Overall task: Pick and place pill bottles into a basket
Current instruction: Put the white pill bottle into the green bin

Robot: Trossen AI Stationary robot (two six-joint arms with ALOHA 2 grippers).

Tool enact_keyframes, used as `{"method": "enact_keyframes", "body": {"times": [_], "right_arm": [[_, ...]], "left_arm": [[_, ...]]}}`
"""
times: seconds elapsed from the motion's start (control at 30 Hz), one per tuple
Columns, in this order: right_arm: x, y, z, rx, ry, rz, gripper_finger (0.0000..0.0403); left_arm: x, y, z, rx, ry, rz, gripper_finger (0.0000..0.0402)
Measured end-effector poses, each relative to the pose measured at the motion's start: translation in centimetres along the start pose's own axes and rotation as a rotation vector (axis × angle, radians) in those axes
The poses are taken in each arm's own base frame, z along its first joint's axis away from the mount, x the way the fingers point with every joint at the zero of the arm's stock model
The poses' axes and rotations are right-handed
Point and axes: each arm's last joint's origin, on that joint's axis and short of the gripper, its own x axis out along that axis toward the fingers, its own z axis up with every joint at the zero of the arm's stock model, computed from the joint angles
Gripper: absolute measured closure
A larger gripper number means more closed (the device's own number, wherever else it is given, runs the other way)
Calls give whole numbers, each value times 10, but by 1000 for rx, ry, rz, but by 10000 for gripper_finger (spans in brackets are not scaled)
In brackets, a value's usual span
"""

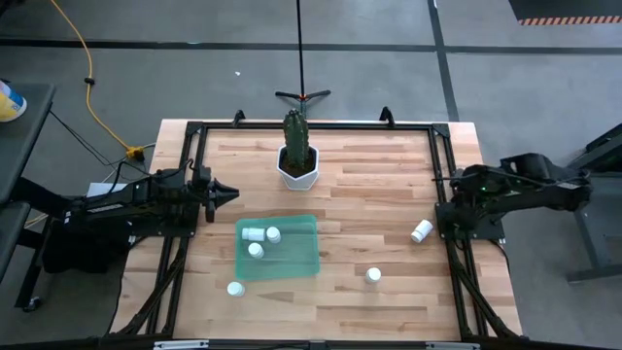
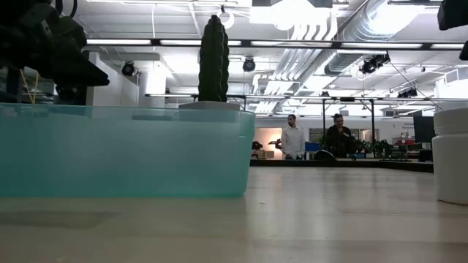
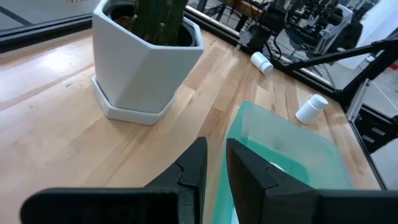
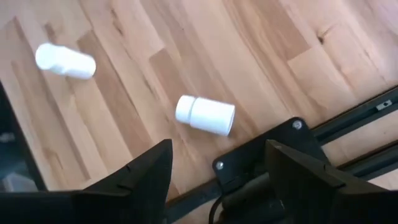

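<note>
The teal-green basket [image 1: 296, 251] lies on the table's near middle with three white pill bottles [image 1: 256, 250] inside. Three more bottles rest on the wood: one lying on its side [image 1: 421, 231] at the right, one upright [image 1: 373, 275] near the middle, and one [image 1: 235, 289] by the basket's near left corner. My left gripper [image 1: 233, 192] is slightly open and empty, above the table left of the basket's far edge [image 3: 216, 163]. My right gripper [image 1: 442, 216] is open and empty at the table's right edge, just above the lying bottle [image 4: 205, 115].
A white hexagonal pot with a cactus [image 1: 297, 160] stands behind the basket, near the far edge. A black metal frame [image 1: 443, 165] runs round the table. In the low view the basket's wall [image 2: 124, 150] fills the left and a bottle [image 2: 452, 157] stands at the right. People stand far off in the room.
</note>
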Motion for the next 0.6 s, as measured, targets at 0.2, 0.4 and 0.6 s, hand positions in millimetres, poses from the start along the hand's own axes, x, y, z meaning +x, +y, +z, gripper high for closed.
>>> {"method": "enact_keyframes", "body": {"times": [0.2,0.4,0.6], "right_arm": [[13,-1,-4,-12,50,36,159],[15,-2,-3,-20,14,27,178],[19,9,13,-67,-52,67,198]], "left_arm": [[0,1,0,0,-10,22,305],[0,1,0,0,-11,24,305],[0,1,1,0,-13,27,305]]}}
